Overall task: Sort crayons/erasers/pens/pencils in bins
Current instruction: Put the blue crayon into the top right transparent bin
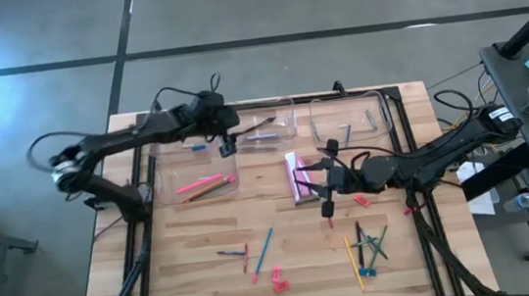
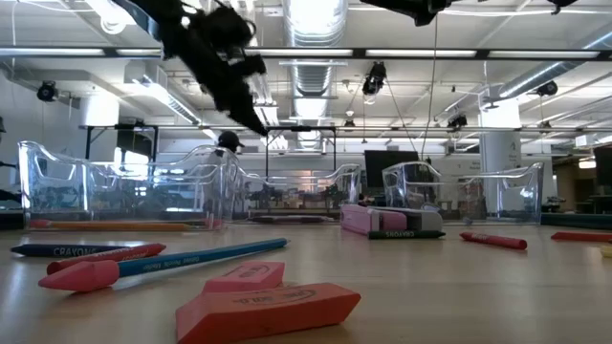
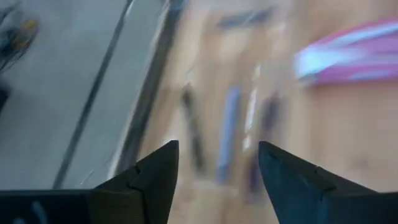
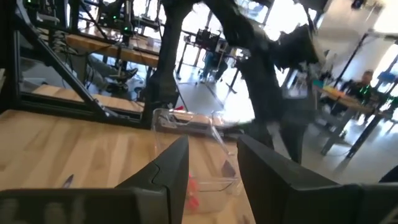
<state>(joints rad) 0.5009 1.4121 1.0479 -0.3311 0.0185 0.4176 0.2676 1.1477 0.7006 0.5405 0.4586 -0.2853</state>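
High view: left gripper (image 1: pixel 226 148) over the back bins (image 1: pixel 264 128), right gripper (image 1: pixel 329 208) mid-table. Low view: erasers (image 2: pixel 269 307) loose up front. Left wrist view: jaws open, empty. Right wrist view: jaws parted, nothing between.

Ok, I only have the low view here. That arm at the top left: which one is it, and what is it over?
Observer: It is the left arm. In the high view, the left gripper hangs over the bins at the table's far side.
Operator: Holding anything?
Observer: No. The left wrist view shows its fingers apart and empty, with blurred pens below.
Operator: And the right gripper?
Observer: The right gripper is mid-table beside a pink pack, open.
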